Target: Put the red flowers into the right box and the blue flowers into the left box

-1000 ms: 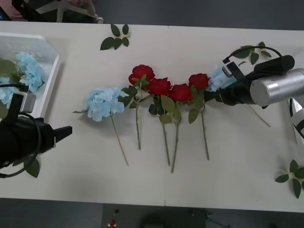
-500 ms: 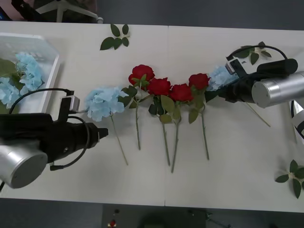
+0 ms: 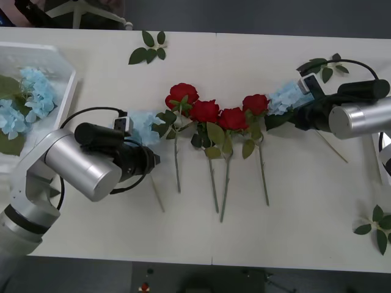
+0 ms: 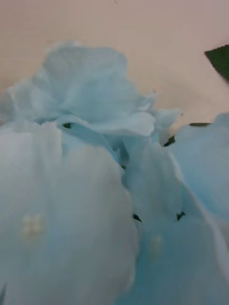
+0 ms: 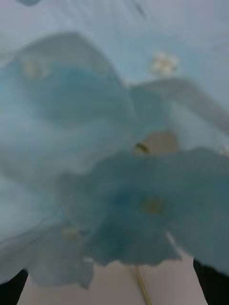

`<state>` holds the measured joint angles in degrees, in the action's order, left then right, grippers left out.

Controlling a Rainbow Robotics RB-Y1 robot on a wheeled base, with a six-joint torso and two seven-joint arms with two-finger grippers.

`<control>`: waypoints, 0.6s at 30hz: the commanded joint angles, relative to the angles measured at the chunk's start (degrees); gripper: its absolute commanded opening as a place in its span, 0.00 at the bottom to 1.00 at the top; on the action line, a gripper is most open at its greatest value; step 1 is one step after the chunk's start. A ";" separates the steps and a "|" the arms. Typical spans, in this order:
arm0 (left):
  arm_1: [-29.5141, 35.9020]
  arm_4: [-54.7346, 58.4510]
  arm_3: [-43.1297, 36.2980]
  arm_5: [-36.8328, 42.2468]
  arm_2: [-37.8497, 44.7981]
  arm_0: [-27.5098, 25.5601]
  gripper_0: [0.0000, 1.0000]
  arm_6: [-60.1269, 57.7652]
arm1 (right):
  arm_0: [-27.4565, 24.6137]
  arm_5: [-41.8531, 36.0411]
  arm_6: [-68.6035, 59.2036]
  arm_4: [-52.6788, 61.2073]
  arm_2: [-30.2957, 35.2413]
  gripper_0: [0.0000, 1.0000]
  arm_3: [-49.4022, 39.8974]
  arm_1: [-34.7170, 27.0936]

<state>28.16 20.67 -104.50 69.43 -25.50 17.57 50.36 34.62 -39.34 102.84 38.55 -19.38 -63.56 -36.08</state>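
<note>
Some blue flowers [image 3: 27, 97] lie in the left box [image 3: 64, 91]; four red flowers [image 3: 214, 113] remain mid-desk. Each hand's grip on its blue cluster cannot be told.

Four red flowers [image 3: 219, 116] lie in a row at the middle of the counter [image 3: 293, 201], heads toward twelve o'clock, stems trailing toward six. At their nine o'clock side the left gripper [image 3: 151, 160] sits over a blue flower [image 3: 144, 125], its arm covering much of the cluster. At three o'clock the right gripper [image 3: 293, 117] is up against another blue cluster [image 3: 285, 97] just beside the last rose. The left box [image 3: 66, 76], at ten o'clock, holds more blue flowers. Loose leaf sprigs [image 3: 148, 49] lie at twelve and four o'clock.
</note>
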 commanded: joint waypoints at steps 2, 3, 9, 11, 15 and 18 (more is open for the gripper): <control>-1.97 -0.28 3.34 -2.37 0.89 3.08 1.00 -1.58 | 2.20 0.40 -1.33 0.03 -0.22 0.89 1.07 -0.04; -2.05 -0.54 4.48 -2.72 0.62 3.87 0.99 -1.67 | 2.20 0.58 -1.33 0.03 -0.66 0.89 1.60 0.04; -2.67 -0.89 10.63 -5.36 -0.87 7.12 0.94 -1.75 | 2.20 2.95 -1.24 0.12 -3.56 0.89 4.32 0.22; -2.76 -1.42 12.21 -6.32 -1.75 7.74 0.86 -1.75 | 2.20 3.39 -1.15 0.12 -4.00 0.88 4.94 0.40; -2.76 -2.12 14.06 -7.03 -3.33 8.62 0.32 -1.84 | 2.20 3.83 -1.33 -0.23 -4.35 0.25 5.20 0.92; -2.76 -2.12 14.06 -7.12 -3.33 8.71 0.06 -1.84 | 2.20 3.83 -1.42 -0.58 -4.35 0.00 5.29 1.19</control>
<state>25.50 18.70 -89.46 62.82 -29.25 25.20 50.25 36.86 -35.65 102.84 38.62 -24.23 -59.06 -36.04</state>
